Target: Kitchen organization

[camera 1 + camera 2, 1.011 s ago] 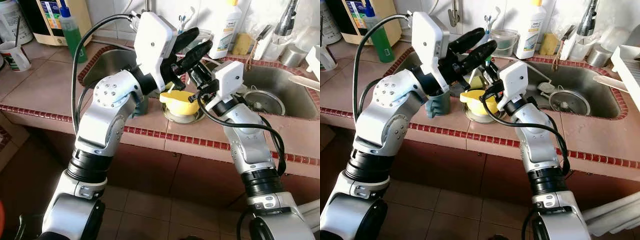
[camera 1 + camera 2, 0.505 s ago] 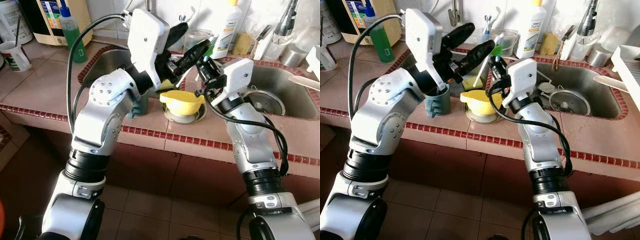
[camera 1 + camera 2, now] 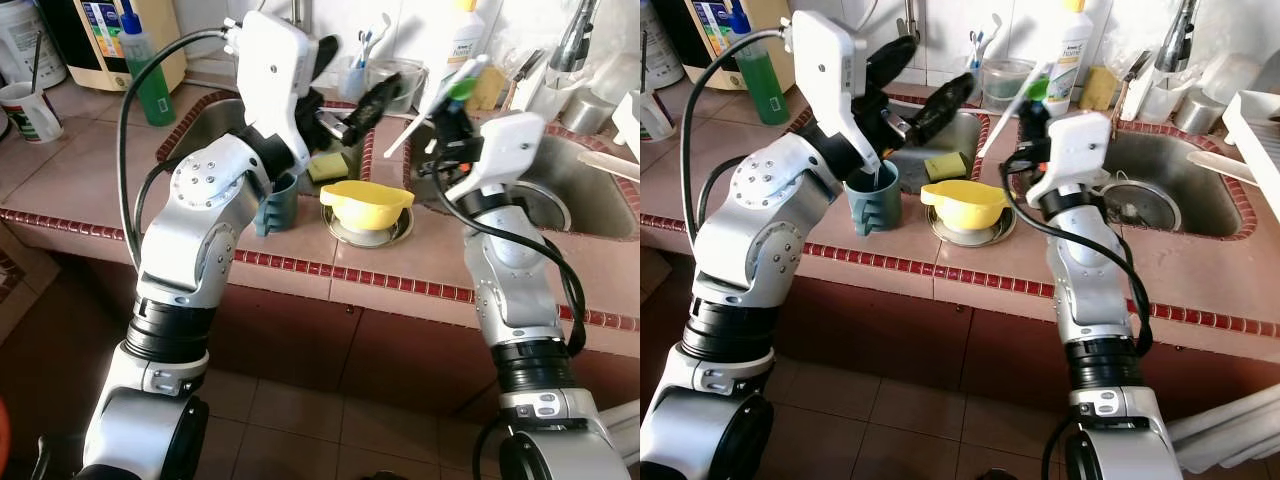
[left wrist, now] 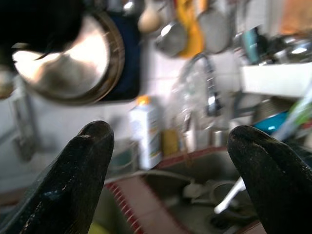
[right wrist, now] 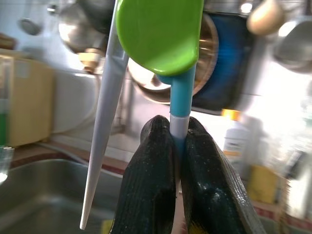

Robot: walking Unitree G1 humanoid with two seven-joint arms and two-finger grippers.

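The right gripper (image 5: 176, 146) clamps the green-headed spoon (image 5: 161, 34) upright (a white stick alongside), while the teal cup (image 3: 873, 197) sits beneath the gaping left gripper (image 3: 920, 80).

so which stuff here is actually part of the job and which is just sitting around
In play:
- right gripper, shut on the blue-handled green utensil and a white stick
- left gripper, open
- teal cup

Lying about:
- yellow bowl
- sponge
- green bottle
- white detergent bottle
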